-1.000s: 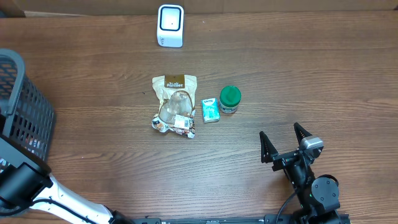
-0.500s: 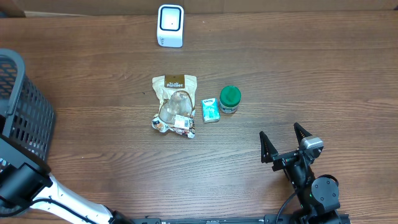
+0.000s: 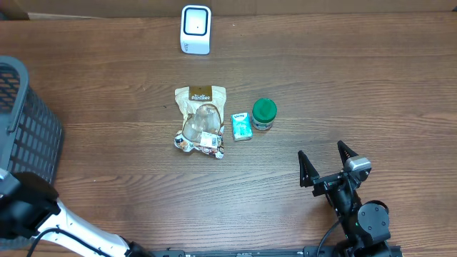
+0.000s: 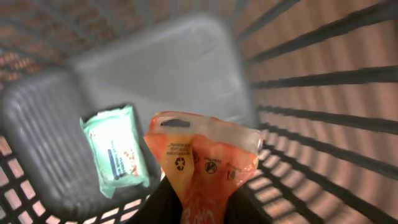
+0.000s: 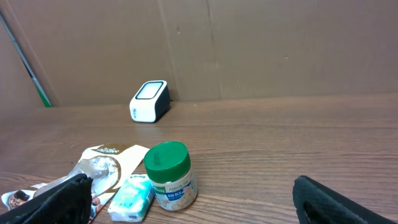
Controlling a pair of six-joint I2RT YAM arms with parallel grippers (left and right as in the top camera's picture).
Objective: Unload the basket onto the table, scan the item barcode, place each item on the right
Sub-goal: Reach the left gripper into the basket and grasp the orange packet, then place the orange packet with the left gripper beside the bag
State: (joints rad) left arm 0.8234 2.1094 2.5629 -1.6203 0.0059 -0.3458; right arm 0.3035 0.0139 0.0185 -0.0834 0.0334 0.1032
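In the left wrist view my left gripper (image 4: pixel 202 208) is down inside the dark mesh basket (image 4: pixel 323 93). It is shut on the lower end of an orange pouch (image 4: pixel 205 152), which stands up between the dark fingers (image 4: pixel 165 202). A pale green wipes pack (image 4: pixel 115 149) lies on the basket floor just left of the pouch. The white scanner (image 3: pixel 196 28) stands at the far edge of the table, also visible as the scanner (image 5: pixel 149 101) in the right wrist view. My right gripper (image 3: pixel 320 151) rests open near the front right, with nothing between its fingers.
A brown and white snack pouch (image 3: pixel 200 118), a teal tissue pack (image 3: pixel 242 126) and a green-lidded jar (image 3: pixel 263 113) lie mid-table. The basket (image 3: pixel 25 135) fills the left edge. A cardboard wall (image 5: pixel 249 43) backs the table.
At the left edge of the overhead view the left arm's dark link has shifted slightly. The table items and the right arm have not moved.
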